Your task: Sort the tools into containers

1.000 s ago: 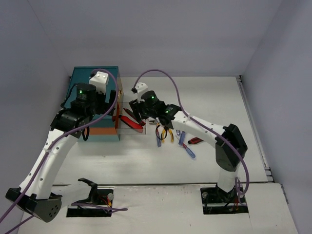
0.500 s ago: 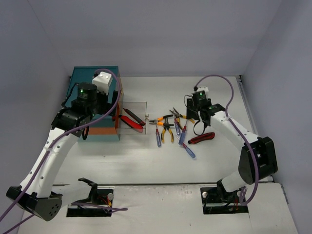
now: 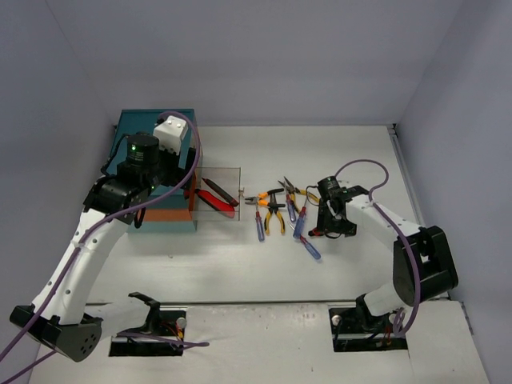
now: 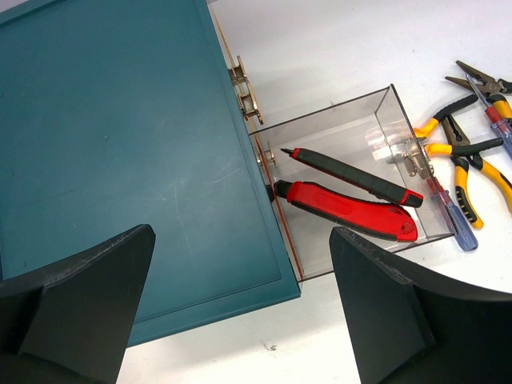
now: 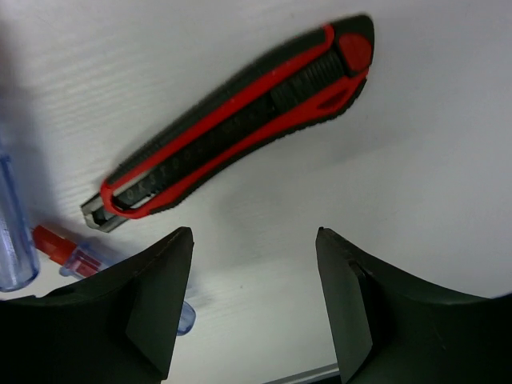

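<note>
**Item 1. Right hand** (image 5: 252, 296): partly open and empty. It is poised low over the table (image 3: 240, 264), right of the tool cluster.

**Item 2. Loose cutter** (image 5: 240, 128): red-and-black handle, lying flat and diagonal on the table. In the wrist view it sits beyond the fingertips rather than between them, and nothing touches it. A blue-handled screwdriver (image 5: 76, 254) lies just beside its blade end.

**Item 3. Left hand** (image 4: 240, 320): spread wide and empty, hovering above the teal chest (image 4: 120, 136) and taking no part in the pick.

**Item 4. Open drawer** (image 4: 328, 114): clear-walled and pulled out from the chest. It holds two red-and-black cutters, one broad (image 4: 344, 210) and one slim (image 4: 356, 176), side by side.

**Item 5. Unsorted stock**: orange-handled pliers (image 3: 274, 210) and a second screwdriver (image 3: 259, 226) lie between the drawer and the right hand.

**Step in hand (judged)**: the right hand picks up the loose cutter for the open drawer, where its kind already lies.

**Handling notes (judged)**:
- Turn the wrist so the closing line crosses the handle's narrow width.
- Centre on mid-handle, away from the blade end and the neighbouring screwdriver.
- Come down straight until the fingers (image 5: 152, 304) straddle both long sides, then close.
- The handle's ribbed rubber facing should hold well. A grip near either end risks the tool pivoting during the carry.
- Release low inside the drawer, lengthwise with the two cutters there.
</note>
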You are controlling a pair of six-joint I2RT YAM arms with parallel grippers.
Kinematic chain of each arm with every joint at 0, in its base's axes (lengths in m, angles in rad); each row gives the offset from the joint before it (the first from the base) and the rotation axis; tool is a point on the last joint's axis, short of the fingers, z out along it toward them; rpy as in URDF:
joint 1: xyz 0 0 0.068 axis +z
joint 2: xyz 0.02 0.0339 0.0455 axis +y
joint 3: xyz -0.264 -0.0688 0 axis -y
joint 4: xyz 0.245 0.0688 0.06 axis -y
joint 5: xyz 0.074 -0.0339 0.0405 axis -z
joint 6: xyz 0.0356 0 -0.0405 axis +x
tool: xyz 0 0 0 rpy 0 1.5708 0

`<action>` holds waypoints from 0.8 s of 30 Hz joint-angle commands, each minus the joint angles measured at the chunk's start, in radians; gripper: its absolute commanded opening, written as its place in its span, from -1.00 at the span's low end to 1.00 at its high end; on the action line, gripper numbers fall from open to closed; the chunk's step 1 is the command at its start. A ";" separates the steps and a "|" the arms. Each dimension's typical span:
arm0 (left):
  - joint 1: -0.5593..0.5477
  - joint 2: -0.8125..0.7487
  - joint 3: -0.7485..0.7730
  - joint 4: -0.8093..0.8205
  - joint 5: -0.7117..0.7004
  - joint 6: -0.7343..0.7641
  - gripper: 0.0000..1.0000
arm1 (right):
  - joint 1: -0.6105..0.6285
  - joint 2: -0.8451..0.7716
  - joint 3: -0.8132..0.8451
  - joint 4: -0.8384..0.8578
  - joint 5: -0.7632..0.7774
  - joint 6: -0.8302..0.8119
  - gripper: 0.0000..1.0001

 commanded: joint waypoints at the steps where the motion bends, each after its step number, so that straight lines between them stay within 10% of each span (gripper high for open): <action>1: -0.009 -0.015 0.020 0.040 0.007 0.011 0.78 | 0.005 -0.016 -0.028 -0.045 -0.009 0.083 0.19; 24: -0.009 -0.009 0.025 0.040 -0.034 0.023 0.79 | -0.003 0.241 0.219 0.097 0.073 0.128 0.14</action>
